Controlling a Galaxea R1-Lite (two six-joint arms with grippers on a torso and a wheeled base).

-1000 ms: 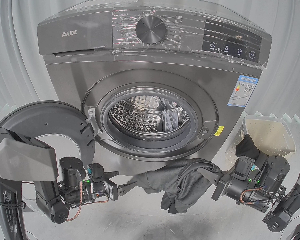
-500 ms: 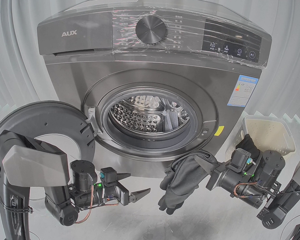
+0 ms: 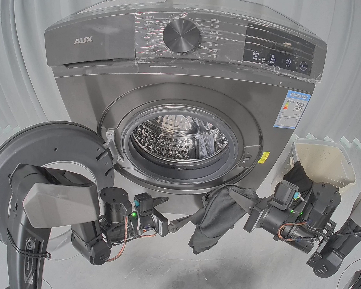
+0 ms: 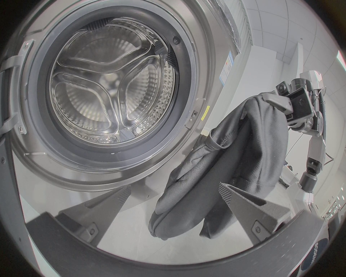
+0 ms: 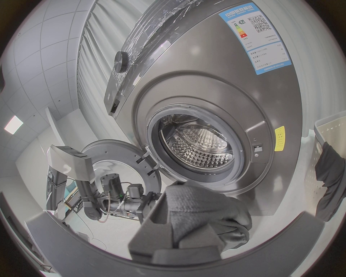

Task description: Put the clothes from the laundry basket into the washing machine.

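While the right arm comes in low from the robot's right with its forearm nearly level, the right gripper (image 3: 237, 194) is pinched shut on the top fold of a dark grey fabric garment (image 3: 215, 220). The cloth hangs limp beneath those fingers, just below the round opening of the grey front-loading washing machine (image 3: 183, 91) and outside it.

The left arm is bent low on the opposite side, its wrist level and aimed at the cloth. The left gripper (image 3: 175, 211) has its fingers spread wide. The lower fingertip sits at the garment's near edge, but actual contact cannot be made out.

Behind the left arm, the round grey door (image 3: 49, 145) stands swung open, and the perforated steel drum (image 3: 168, 142) shows through the opening. Beside the machine on the right stands a cream perforated plastic laundry basket (image 3: 331, 157), with a second dark garment (image 3: 298, 178) draped over its near rim, just behind the right wrist.
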